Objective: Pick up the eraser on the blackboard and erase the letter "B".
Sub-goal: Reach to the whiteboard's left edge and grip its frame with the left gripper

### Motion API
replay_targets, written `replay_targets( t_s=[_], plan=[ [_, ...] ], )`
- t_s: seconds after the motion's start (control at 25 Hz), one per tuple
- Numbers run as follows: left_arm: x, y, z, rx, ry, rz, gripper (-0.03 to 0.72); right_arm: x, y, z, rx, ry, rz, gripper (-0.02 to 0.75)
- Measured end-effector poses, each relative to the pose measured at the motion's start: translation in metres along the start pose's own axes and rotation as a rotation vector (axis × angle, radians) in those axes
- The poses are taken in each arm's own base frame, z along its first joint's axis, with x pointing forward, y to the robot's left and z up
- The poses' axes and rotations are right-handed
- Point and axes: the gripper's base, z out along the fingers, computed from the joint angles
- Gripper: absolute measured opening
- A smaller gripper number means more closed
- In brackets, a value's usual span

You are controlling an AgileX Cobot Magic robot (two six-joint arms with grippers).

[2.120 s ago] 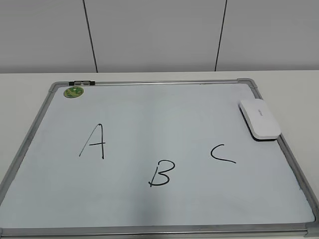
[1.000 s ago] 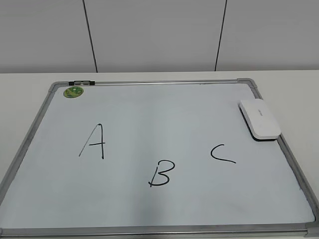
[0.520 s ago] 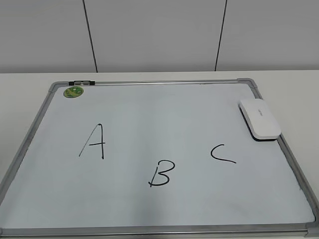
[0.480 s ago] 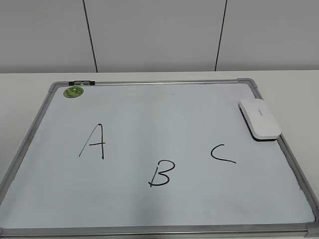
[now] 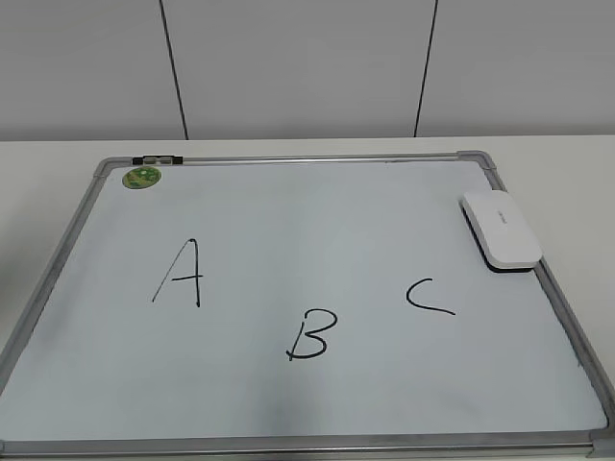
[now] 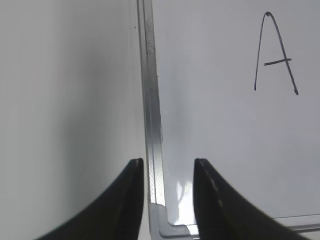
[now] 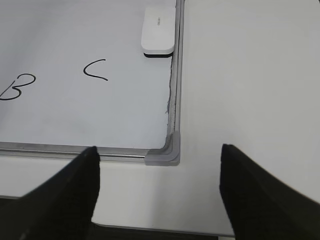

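Observation:
The blackboard (image 5: 317, 216) is a white board with a silver frame, lying flat on the table. The white eraser (image 5: 500, 229) lies at its right edge, above the "C" (image 5: 429, 295); it also shows in the right wrist view (image 7: 159, 31). The letter "B" (image 5: 312, 334) is at the lower middle, and its edge shows in the right wrist view (image 7: 17, 86). The "A" (image 5: 180, 273) is on the left. My right gripper (image 7: 159, 150) is open and empty, near the board's near right corner (image 7: 165, 152). My left gripper (image 6: 168, 164) is open and empty above the board's left frame (image 6: 151, 100). Neither arm shows in the exterior view.
A small round green magnet (image 5: 142, 177) sits at the board's far left corner, beside a black clip (image 5: 157, 159) on the frame. The white table (image 5: 557, 163) surrounds the board. A grey panelled wall (image 5: 307, 67) stands behind. The table's front edge (image 7: 165, 227) shows below my right gripper.

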Motion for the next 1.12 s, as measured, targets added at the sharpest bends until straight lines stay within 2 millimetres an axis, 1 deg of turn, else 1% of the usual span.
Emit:
replay_targets(
  t_s=[0.36,0.64,0.92,1.12],
  plan=[
    [-0.036,0.000,0.032,-0.009,0.065,0.002,0.242,0.000,0.000,0.000,0.000,0.000,0.000,0.555],
    [-0.059,0.001,0.072,-0.012,0.143,-0.004,0.242,0.000,0.000,0.000,0.000,0.000,0.000,0.555],
    [-0.069,0.004,0.115,-0.025,0.225,0.000,0.242,0.000,0.000,0.000,0.000,0.000,0.000,0.555],
    [-0.075,0.009,0.136,-0.067,0.266,0.033,0.242,0.000,0.000,0.000,0.000,0.000,0.000,0.555]
  ],
)
